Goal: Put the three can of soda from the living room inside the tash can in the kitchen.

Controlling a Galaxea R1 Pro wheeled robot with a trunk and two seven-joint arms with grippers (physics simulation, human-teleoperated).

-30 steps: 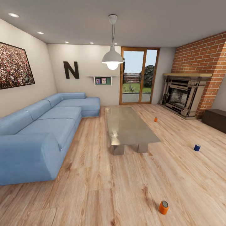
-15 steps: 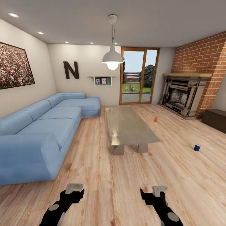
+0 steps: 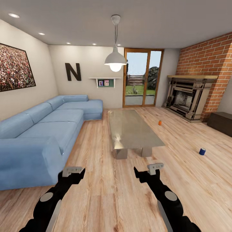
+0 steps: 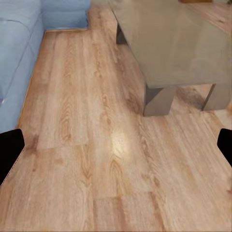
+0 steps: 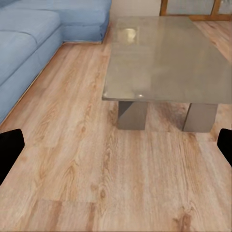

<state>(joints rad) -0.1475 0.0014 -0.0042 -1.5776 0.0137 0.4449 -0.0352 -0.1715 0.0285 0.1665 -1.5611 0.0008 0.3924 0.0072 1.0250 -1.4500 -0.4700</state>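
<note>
I am in the living room. A small orange can of soda (image 3: 159,122) stands on the plank floor just right of the grey low table (image 3: 132,129). A dark blue can of soda (image 3: 202,151) stands farther right on the floor. Both arms are raised in front of me. My left gripper (image 3: 74,172) and right gripper (image 3: 146,170) hover over bare floor, far short of either can. Both are open and empty; the wrist views show dark fingertips (image 4: 9,150) (image 5: 9,150) spread to the picture's edges. The tash can and the kitchen are out of view.
A long blue corner sofa (image 3: 42,129) runs along the left. The table's legs (image 5: 131,115) stand ahead of both grippers. A brick fireplace (image 3: 188,96) and a dark low cabinet (image 3: 222,122) line the right wall. Glass doors (image 3: 141,77) are at the back.
Both arms have come up into the head view and reached farther forward. The right arm now covers the near orange can that stood at the lower right a second ago.
</note>
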